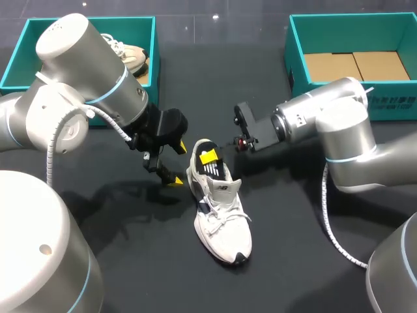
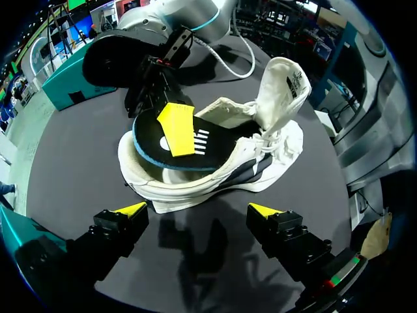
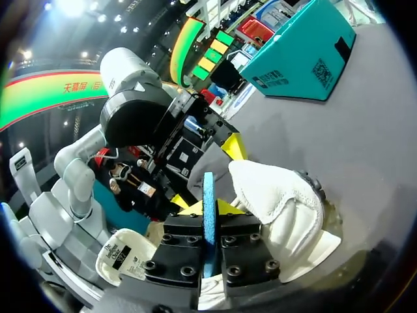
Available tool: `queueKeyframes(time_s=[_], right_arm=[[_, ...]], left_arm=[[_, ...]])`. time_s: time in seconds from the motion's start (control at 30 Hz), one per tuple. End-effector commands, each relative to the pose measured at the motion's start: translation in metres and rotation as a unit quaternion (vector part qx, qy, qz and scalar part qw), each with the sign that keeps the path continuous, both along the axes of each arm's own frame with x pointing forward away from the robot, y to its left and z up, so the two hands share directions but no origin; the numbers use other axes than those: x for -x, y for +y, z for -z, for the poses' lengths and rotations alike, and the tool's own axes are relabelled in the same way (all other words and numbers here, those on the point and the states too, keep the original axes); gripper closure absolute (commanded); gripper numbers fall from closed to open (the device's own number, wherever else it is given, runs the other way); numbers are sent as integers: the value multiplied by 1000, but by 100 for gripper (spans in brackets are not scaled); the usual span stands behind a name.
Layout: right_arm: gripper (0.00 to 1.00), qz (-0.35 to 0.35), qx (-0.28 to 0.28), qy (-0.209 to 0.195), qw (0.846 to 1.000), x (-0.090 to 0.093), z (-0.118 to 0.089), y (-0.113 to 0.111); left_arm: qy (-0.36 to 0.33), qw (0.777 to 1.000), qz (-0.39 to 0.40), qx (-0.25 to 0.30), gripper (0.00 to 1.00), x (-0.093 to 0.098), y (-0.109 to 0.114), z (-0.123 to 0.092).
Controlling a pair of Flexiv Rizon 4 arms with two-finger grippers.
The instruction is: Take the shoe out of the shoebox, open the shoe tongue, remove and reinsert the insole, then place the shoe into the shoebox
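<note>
the white shoe (image 1: 221,215) is sitting on its sole in the middle of the black bench (image 1: 293,248), out of both boxes, with its tongue (image 2: 280,85) standing pulled up. the right claw (image 3: 208,208) is pinching the dark, blue-edged insole (image 2: 146,130), which is sticking up out of the heel opening. the left claw (image 2: 197,210) is hovering just beside the shoe, fingers spread wide and gripping nothing. 2 teal shoeboxes are sitting at the far corners; the left shoebox (image 1: 154,45) is holding another shoe (image 1: 130,57).
</note>
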State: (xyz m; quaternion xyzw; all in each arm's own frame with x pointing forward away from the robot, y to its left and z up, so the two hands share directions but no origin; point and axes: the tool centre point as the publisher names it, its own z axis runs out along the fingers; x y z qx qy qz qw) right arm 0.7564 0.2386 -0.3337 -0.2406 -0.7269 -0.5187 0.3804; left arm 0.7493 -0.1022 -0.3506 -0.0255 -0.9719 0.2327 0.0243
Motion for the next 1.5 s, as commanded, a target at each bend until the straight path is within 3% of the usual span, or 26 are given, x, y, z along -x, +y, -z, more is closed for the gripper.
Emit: queueKeyframes(time_s=[0.03,0.27,0.43,0.53,0.6,0.63,0.67,0.73,0.97,1.03,1.07,1.1,1.5], right_arm=[[100,9,0,9,1000,11,12,2],[100,20,14,24,999,24,16,2],[97,26,13,13,999,23,9,0],[60,22,18,4,1000,20,3,2],[51,20,21,-4,1000,18,-1,3],[40,18,21,-10,1000,17,-4,3],[38,17,23,-15,999,16,-7,3],[38,15,25,-23,999,14,-11,4],[63,11,30,-33,999,5,-17,3],[78,11,27,-31,999,2,-15,3],[96,11,26,-30,999,1,-14,3],[100,11,25,-28,999,1,-13,3],[100,24,17,8,1000,15,10,3]], left_arm=[[-1,1000,0,-1,0,1,0,1],[-1,1000,0,-1,0,1,0,1],[-1,1000,0,-1,0,1,0,1],[-1,1000,0,-1,0,1,0,1],[-1,1000,0,-1,0,1,0,1],[-1,1000,0,-1,0,1,0,1],[-1,1000,0,-1,0,1,0,1],[-1,1000,0,-1,0,1,0,1],[-1,1000,0,-1,0,1,0,1],[-1,1000,0,-1,0,1,0,1],[-1,1000,0,-1,0,1,0,1],[-1,1000,0,-1,0,1,0,1],[-1,1000,0,-1,0,1,0,1]])
